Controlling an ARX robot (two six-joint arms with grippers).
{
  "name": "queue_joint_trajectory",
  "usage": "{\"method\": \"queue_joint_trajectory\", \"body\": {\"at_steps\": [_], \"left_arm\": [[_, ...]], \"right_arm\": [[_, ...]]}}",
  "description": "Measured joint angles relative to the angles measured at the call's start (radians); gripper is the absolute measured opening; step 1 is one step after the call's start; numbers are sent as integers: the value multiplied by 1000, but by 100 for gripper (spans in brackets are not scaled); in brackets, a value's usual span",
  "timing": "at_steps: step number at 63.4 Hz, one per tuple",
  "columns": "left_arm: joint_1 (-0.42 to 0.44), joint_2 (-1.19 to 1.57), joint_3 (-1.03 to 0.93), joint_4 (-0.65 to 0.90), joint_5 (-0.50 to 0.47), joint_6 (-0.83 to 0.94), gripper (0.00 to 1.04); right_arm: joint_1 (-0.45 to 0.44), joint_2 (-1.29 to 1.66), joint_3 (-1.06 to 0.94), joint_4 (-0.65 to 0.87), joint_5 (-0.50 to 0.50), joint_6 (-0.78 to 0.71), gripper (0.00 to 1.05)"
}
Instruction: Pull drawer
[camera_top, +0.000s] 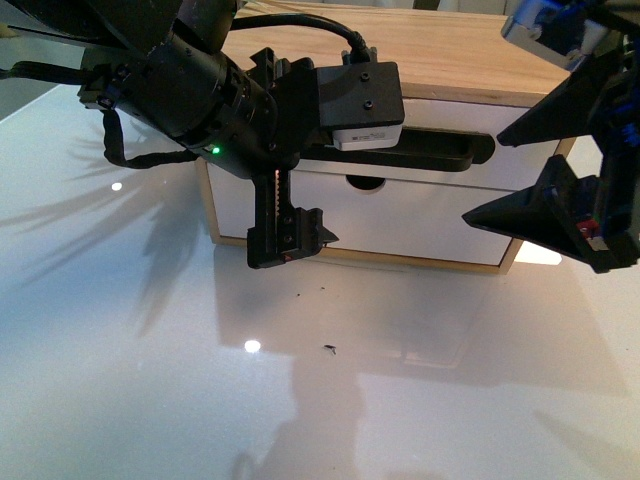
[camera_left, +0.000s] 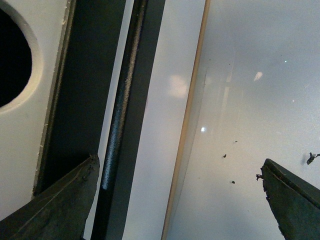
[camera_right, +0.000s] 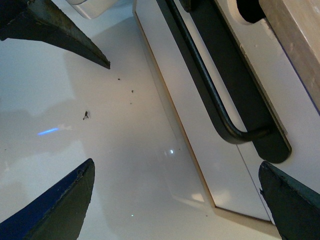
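The drawer (camera_top: 450, 117) is the upper white front of a light wood cabinet, with a long black bar handle (camera_top: 440, 150). My left gripper (camera_top: 300, 150) is open and stands upright at the handle's left end, hiding that part of the front. In the left wrist view the bar (camera_left: 117, 125) runs beside one finger (camera_left: 60, 205), and the other finger hangs over the table. My right gripper (camera_top: 485, 175) is open just off the handle's right end. The right wrist view shows the handle (camera_right: 210, 95) curving into its black plate, apart from both fingers.
Below the drawer sits a plain white front (camera_top: 420, 215) with a notch (camera_top: 365, 183) in its top edge. The cabinet's wooden top (camera_top: 450, 50) stands above. The glossy white table (camera_top: 150, 330) stretches in front, with small dark specks (camera_top: 329, 349) on it.
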Motion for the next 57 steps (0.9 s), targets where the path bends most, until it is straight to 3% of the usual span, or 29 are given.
{"method": "queue_joint_trajectory", "body": {"at_steps": [30, 57], "left_arm": [[19, 2, 2, 7, 45, -8, 97], [22, 7, 2, 17, 67, -27, 97]], "right_arm": [[57, 149, 101, 91, 7, 41, 96], [80, 208, 132, 37, 14, 3, 96]]}}
